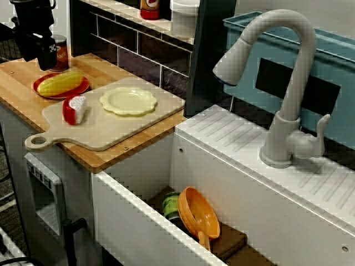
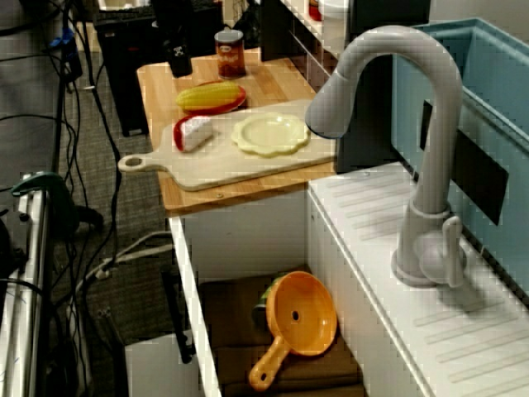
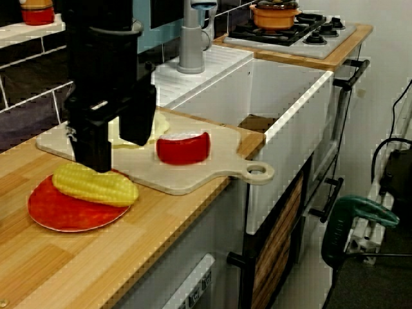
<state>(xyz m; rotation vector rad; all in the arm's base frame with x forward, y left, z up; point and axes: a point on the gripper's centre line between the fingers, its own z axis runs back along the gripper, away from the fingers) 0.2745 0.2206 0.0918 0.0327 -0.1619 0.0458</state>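
The robot's single arm is reaching straight down, its black gripper pointing downward, as seen in the low view from the counter's end. The two broad fingers are standing apart with a clear gap showing between them, one hanging lower in the frame than the other. In the view from above the sink, the gripper is showing at the upper left corner, with the wrist above it running out of the frame. In the high view along the sink, the gripper is appearing small and dark near the top edge, hanging upright.
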